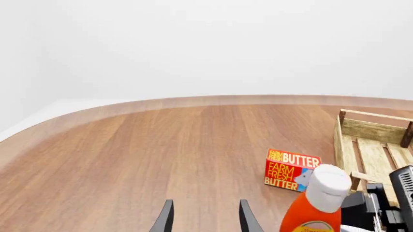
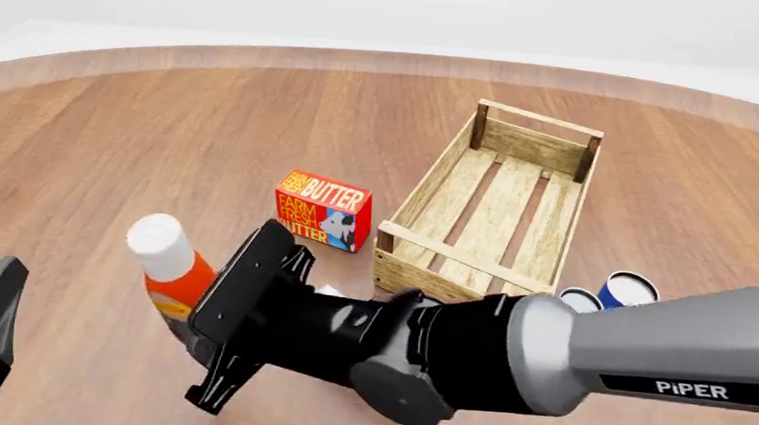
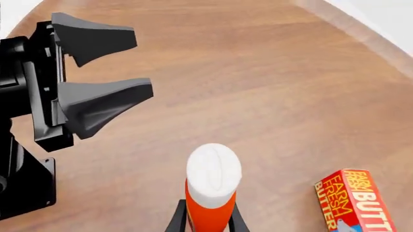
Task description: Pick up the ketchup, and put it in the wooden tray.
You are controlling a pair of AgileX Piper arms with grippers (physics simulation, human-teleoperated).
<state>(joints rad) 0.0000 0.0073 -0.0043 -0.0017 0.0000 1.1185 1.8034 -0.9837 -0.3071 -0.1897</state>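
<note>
Gripping the ketchup low, right gripper risks tipping it; left gripper idles open beside.

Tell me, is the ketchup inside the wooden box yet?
No. The ketchup bottle is outside the wooden tray, on the far side of the butter box from it, between the right tool's fingers.

butter box upright on table | two cans (blue, partly hidden)
</note>
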